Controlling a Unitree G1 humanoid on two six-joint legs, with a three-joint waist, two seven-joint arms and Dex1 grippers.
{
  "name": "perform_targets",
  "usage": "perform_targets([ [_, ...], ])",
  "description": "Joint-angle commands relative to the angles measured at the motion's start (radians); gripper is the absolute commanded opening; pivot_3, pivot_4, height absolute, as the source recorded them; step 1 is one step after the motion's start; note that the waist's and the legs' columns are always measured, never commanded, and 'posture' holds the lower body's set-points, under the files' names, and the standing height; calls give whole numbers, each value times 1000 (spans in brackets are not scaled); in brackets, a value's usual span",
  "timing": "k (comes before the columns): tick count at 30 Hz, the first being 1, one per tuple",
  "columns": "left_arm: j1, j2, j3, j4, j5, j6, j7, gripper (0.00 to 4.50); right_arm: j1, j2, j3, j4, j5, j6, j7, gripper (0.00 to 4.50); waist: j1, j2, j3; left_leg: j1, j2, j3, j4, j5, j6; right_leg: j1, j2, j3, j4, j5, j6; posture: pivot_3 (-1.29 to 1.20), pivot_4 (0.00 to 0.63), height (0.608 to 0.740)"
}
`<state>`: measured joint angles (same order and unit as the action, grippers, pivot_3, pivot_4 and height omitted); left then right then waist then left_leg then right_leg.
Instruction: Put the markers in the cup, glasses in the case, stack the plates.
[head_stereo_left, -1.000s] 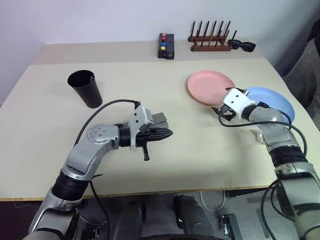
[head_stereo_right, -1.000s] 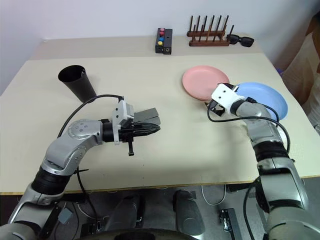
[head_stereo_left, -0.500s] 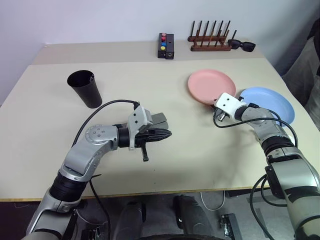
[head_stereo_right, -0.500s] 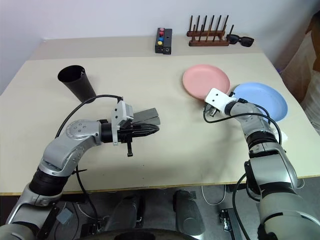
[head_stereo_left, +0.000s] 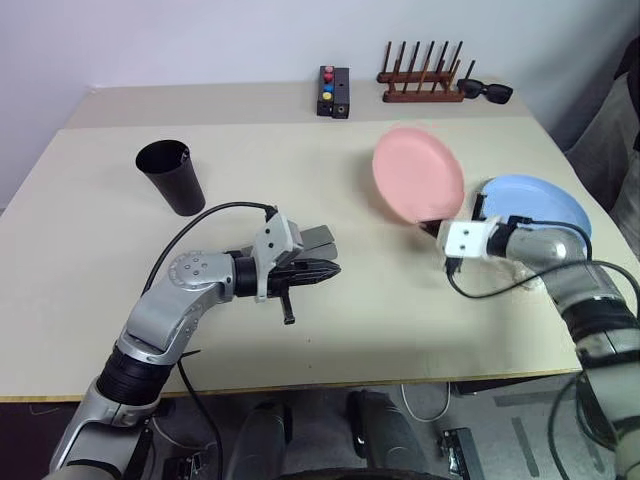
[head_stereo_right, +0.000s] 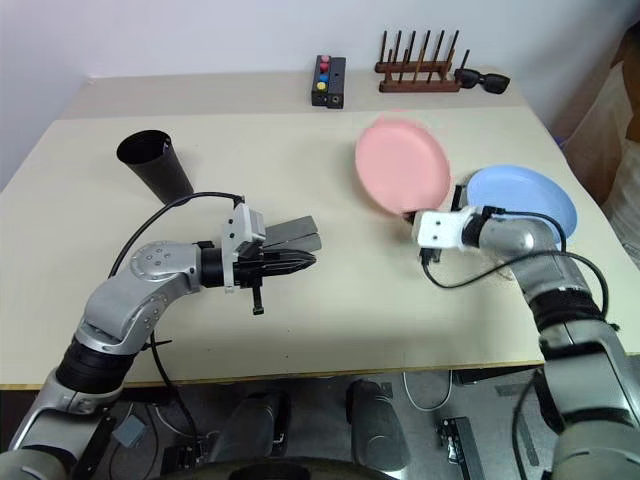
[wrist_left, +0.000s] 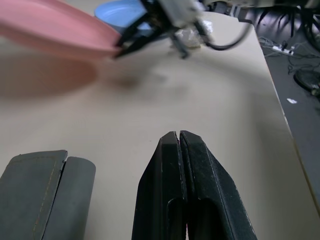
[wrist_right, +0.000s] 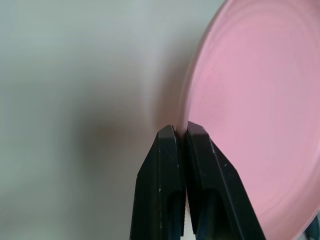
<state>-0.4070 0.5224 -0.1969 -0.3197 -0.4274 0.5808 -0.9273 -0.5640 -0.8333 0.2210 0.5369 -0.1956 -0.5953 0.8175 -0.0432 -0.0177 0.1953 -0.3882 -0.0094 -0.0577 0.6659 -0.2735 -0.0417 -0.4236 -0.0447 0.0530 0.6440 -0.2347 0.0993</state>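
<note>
Left claw (head_stereo_left: 325, 270) closed, fingers pressed together, a dark marker (head_stereo_left: 288, 305) hanging under it; grey case (head_stereo_left: 318, 239) just beside it on the surface (head_stereo_left: 400, 320); right claw (head_stereo_left: 432, 226) clamped shut on near rim of pink plate (head_stereo_left: 418, 175), plate tilted up off the surface; blue plate (head_stereo_left: 540, 203) flat, just right of it; black cup (head_stereo_left: 170, 177) upright, far left; sunglasses (head_stereo_left: 485, 92) by wooden rack (head_stereo_left: 420, 75) at back.
</note>
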Motion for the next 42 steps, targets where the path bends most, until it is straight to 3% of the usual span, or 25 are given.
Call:
perform_targets([
  [1,-14,2,22,-18,-31,0,-15,0,109,-82,-42,-216,101,110,121,39,1,0,0,0,0,0,0,0,0,0,0,0,0,0,0,0,150,735],
  [6,-23,7,15,-7,-46,10,-40,0,161,-80,-69,-285,124,223,124,39,-1,0,0,2,0,2,1,0,0,0,0,1,1,0,0,0,150,735],
  [9,-21,7,17,-5,-45,10,-41,0,177,-77,-86,-322,139,275,124,891,2,0,0,2,0,1,1,0,0,1,1,1,1,-1,-1,0,150,735],
  [14,-12,10,24,-7,-45,7,-37,0,222,-96,-134,-406,156,308,106,3315,4,0,0,1,0,1,1,0,0,1,0,1,0,0,0,0,150,735],
  [21,11,9,45,28,-37,-29,-35,0,333,-82,-333,-590,380,582,94,3315,6,0,0,1,0,1,1,0,0,1,0,1,1,0,0,0,150,735],
  [30,7,6,38,62,-29,-68,-37,0,240,-32,-382,-398,294,777,-132,3315,6,0,0,1,0,1,1,1,0,1,0,1,0,-2,-3,0,150,735],
  [40,-3,-1,38,50,-38,-55,-29,0,162,6,-313,-101,189,718,-200,3315,2,0,0,1,0,2,1,1,0,1,0,1,0,0,-1,0,150,735],
  [42,-3,-5,38,42,-42,-49,-24,0,151,14,-307,-66,179,697,-208,2797,0,0,0,1,0,2,1,1,0,1,0,1,0,0,0,0,150,735],
])
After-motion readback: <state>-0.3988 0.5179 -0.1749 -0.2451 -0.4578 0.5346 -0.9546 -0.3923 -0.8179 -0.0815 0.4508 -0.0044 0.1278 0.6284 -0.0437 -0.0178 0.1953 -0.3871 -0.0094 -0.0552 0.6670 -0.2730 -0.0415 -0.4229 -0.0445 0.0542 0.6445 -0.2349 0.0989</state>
